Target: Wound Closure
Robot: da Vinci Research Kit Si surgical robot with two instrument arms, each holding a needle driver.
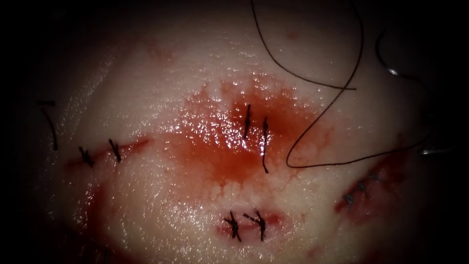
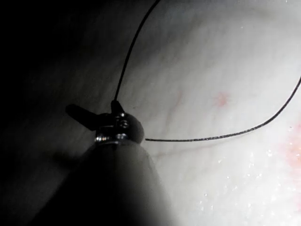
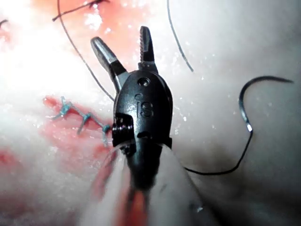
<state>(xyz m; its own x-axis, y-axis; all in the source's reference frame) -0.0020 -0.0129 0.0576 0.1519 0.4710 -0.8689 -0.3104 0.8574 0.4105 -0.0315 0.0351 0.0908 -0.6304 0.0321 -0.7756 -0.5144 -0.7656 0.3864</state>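
The tissue (image 1: pixel 161 195) is pale, wet and glistening, with red fluid (image 1: pixel 220 146) pooled around the central cut (image 1: pixel 256 134), which dark stitches cross. The curved steel needle (image 3: pixel 244 110) lies free on the tissue, right of the cut. The right hand (image 3: pixel 124 47) gapes wide, holding nothing. The left hand (image 2: pixel 115 106) is open beside the thin black thread (image 2: pixel 225 136).

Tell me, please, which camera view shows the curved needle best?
The right wrist view: the needle lies free on the tissue, its whole curve visible, beside the open right pincer. The endoscope view shows it dimly at the far right.
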